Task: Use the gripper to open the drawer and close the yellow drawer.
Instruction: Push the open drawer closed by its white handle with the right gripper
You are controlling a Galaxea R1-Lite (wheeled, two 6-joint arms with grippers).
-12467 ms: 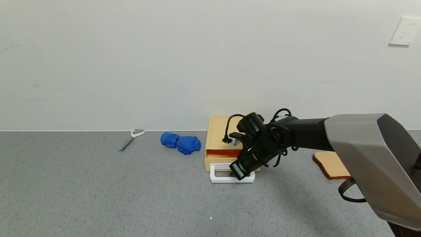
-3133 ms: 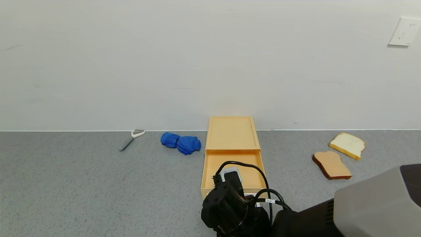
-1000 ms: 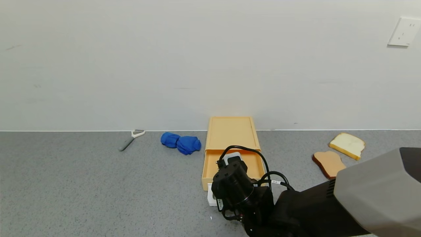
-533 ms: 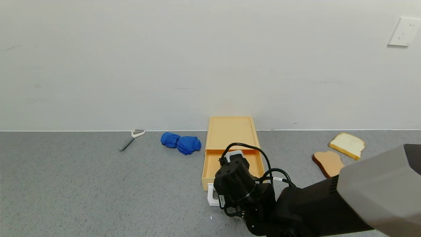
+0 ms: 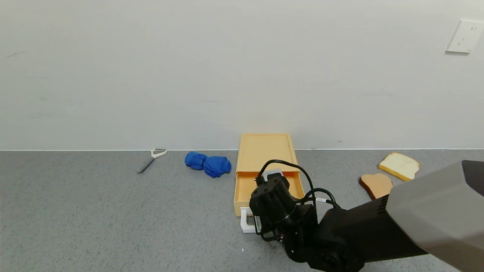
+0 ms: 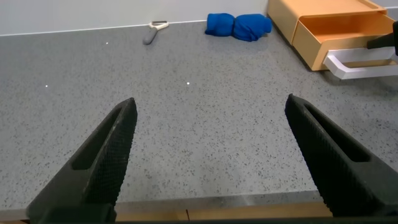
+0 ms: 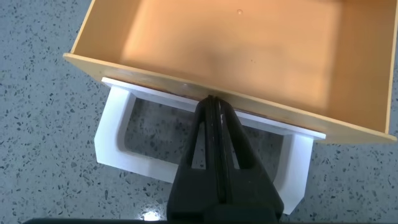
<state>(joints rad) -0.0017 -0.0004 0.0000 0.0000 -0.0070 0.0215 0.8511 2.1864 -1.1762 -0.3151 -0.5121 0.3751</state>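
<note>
Black right gripper (image 7: 214, 109): fingers pressed together, tips against open pale yellow plastic drawer (image 7: 230, 56) front, above white loop handle (image 7: 199, 146).
Right arm: reaches low across grey speckled counter (image 5: 94, 211).
Left gripper (image 6: 211, 155): spread wide, holding nothing.

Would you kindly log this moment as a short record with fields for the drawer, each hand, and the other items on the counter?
drawer: the drawer is partly open, its tray empty
handle: white handle on the drawer front
right hand: right hand, fingers shut together, tips against the drawer front, inside the handle loop
left hand: left hand open, well above the bare counter, away from the drawer
other items: blue cloth, peeler, two bread slices
</note>
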